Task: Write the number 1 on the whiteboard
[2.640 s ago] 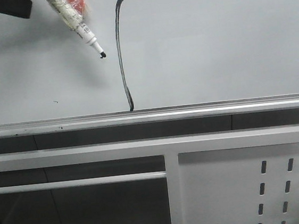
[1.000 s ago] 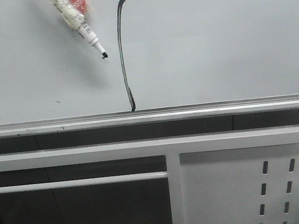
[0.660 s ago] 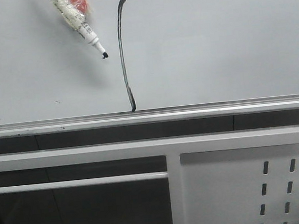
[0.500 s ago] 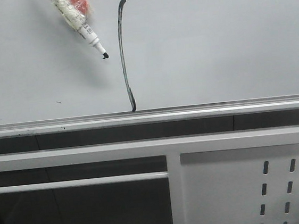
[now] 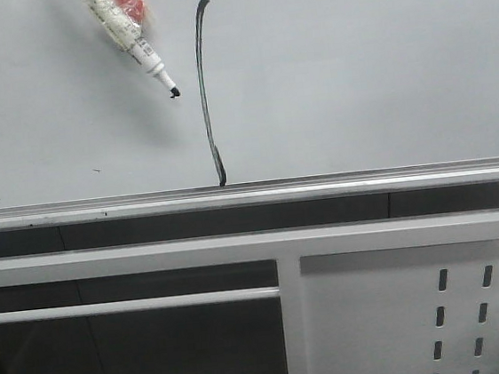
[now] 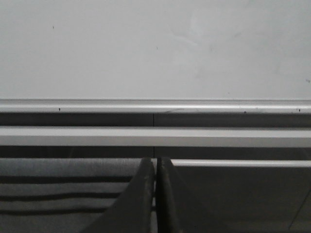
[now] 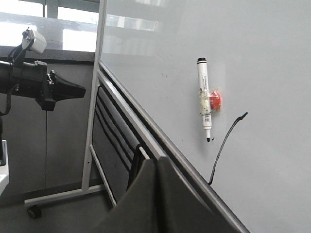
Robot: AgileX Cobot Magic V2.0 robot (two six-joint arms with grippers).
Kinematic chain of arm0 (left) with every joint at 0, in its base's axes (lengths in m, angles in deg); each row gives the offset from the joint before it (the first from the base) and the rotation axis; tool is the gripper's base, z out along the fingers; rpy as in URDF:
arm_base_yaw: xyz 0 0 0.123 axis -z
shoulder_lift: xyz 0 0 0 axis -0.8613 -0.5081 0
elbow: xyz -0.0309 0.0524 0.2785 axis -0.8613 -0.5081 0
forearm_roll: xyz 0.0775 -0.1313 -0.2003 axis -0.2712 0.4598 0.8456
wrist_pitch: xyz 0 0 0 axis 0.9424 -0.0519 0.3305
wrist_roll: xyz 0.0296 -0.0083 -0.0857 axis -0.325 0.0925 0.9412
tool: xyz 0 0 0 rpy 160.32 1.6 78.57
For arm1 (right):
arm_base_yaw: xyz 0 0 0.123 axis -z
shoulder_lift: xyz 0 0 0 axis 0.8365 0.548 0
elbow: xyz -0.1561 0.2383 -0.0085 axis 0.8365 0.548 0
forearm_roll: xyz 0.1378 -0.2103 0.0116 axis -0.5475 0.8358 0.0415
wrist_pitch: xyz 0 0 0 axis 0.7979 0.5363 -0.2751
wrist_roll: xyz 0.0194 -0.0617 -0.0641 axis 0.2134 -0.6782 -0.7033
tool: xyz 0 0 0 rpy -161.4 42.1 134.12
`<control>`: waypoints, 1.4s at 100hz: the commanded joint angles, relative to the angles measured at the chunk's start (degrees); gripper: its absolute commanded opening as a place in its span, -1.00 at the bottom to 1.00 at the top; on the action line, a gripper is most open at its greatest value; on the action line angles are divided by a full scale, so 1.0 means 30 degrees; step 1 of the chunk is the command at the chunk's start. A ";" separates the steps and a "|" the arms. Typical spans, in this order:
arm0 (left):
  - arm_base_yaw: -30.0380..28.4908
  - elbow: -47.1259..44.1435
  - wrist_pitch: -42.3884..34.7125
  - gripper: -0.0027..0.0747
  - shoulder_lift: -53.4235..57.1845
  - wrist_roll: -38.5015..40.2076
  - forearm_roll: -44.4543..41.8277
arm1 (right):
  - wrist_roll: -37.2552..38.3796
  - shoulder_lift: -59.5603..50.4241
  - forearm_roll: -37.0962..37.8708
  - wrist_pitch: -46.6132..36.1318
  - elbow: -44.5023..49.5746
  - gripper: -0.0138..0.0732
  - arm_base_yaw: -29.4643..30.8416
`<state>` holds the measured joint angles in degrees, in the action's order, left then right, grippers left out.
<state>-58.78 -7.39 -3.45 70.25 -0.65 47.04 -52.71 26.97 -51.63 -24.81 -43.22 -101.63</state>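
The number 1 [image 5: 205,84] stands as a long, thin, nearly vertical black stroke on the whiteboard [image 5: 353,69], slightly bowed, with a small hook at its upper end and its lower end thickening just above the silver bottom rail [image 5: 250,193]. A marker [image 5: 131,40] with a white barrel and a red fitting taped to it is stuck to the board beside the upper part of the stroke, tilted, its black tip pointing down toward the stroke but apart from it; no gripper touches it. A tiny dark speck [image 5: 96,171] sits on the board low down, on the far side of the marker from the stroke. The left gripper [image 6: 155,199] shows two dark fingers pressed together with only a hairline seam between them and nothing held; ahead of its jaws lie the rail and a blank stretch of board, and neither stroke nor marker appears in that view. The right gripper [image 7: 156,194] likewise has its fingers closed flat against each other, empty; the marker [image 7: 206,99] and the stroke [image 7: 224,145] lie well beyond and above its jaws, with the rail running diagonally between the fingertips and the stroke's lower end. Below the rail the front view shows a grey metal panel with slotted holes [image 5: 379,316].
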 commanded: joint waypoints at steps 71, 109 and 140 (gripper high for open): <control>-0.0040 -0.0661 -0.0754 -0.98 0.0375 0.0179 0.0053 | -0.0016 0.0187 -0.0342 -0.1332 -0.0504 -0.82 0.0147; -0.0040 -0.0661 -0.0754 -0.98 0.0375 0.0179 0.0053 | -0.0016 0.0220 -0.0342 -0.2958 0.0603 -0.82 0.0147; -0.0040 -0.0661 -0.0754 -0.98 0.0375 0.0179 0.0053 | 1.0014 0.0220 0.8229 -0.7152 0.4410 -0.82 0.4074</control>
<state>-58.78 -7.39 -2.89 70.25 -0.54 47.04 -36.42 26.97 -38.40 -40.80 -30.83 -93.86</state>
